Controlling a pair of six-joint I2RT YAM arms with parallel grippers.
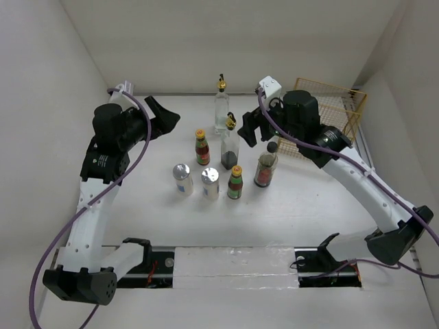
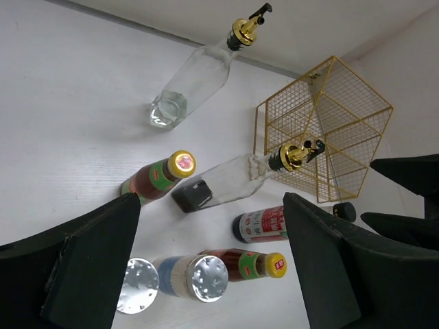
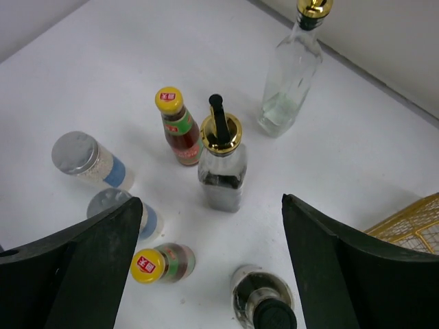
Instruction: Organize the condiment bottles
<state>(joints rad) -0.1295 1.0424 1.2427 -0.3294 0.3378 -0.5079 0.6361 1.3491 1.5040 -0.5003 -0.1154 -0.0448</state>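
Shakers stand nearest the arm bases: the left shaker (image 1: 182, 178) and the right shaker (image 1: 210, 183), white cylinders with dimpled silver tops and a blue band, side by side. Just right of them is the near sauce bottle (image 1: 236, 182), yellow-capped, its red-and-green label too small to read. Further right, the black-knobbed jar (image 1: 266, 166) carries a red-and-white label, also unreadable. Behind these stand the far sauce bottle (image 1: 202, 147) and a square glass bottle (image 1: 230, 147) with dark liquid at its bottom and a gold pourer. The right gripper (image 1: 248, 129) hangs over its pourer, fingers apart, holding nothing. The left gripper (image 1: 164, 116), fingers likewise spread and empty, is over the table's far left. Farthest back are a clear glass bottle (image 1: 221, 106), nearly empty, and the yellow wire basket (image 1: 329, 113). The table (image 1: 309, 205) is matte white, enclosed by white walls (image 1: 206, 41).
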